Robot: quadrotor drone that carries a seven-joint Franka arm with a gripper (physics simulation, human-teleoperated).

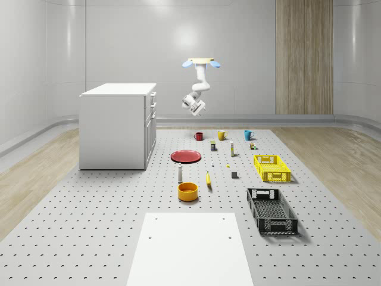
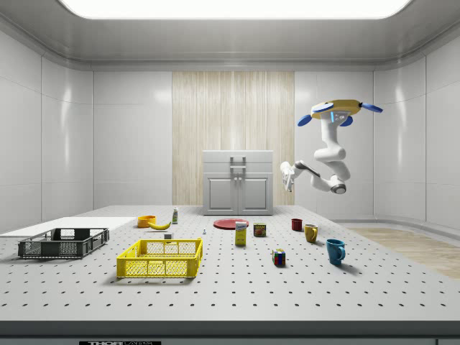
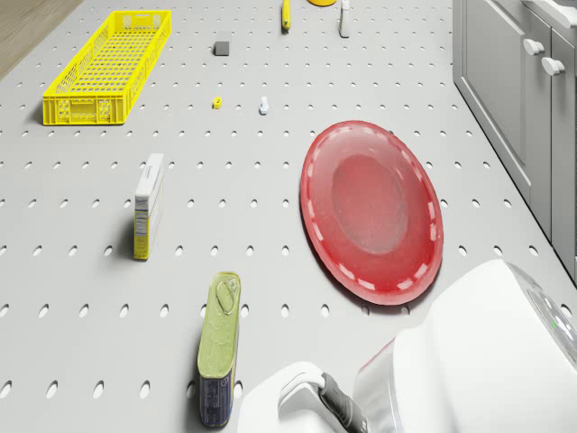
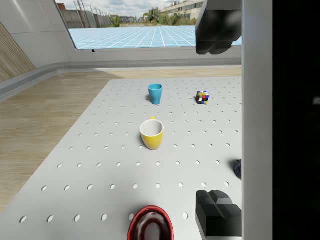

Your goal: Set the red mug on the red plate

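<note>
The red mug [image 1: 199, 136] stands upright on the perforated table at the far end, beside a yellow mug [image 1: 221, 134] and a blue mug [image 1: 248, 134]. A little nearer lies the flat red plate [image 1: 186, 156], seen close in the drone view [image 3: 371, 212]. The drone [image 1: 201, 61] hovers high over the far end of the table. Its arm bends down to the gripper [image 1: 193, 106], which hangs in the air well above the red mug. In the wrist view the gripper [image 4: 218, 122] is open and holds nothing, its dark fingers [image 4: 217, 215] spread wide, with the red mug [image 4: 150, 225] well below them.
A white cabinet [image 1: 116, 125] stands close beside the plate. On the table are a tin can [image 3: 219, 347], a small box [image 3: 149, 206], a Rubik's cube [image 4: 202, 97], a yellow basket [image 1: 271, 167], a black basket [image 1: 271, 210], an orange bowl [image 1: 187, 190] and a banana [image 1: 208, 179].
</note>
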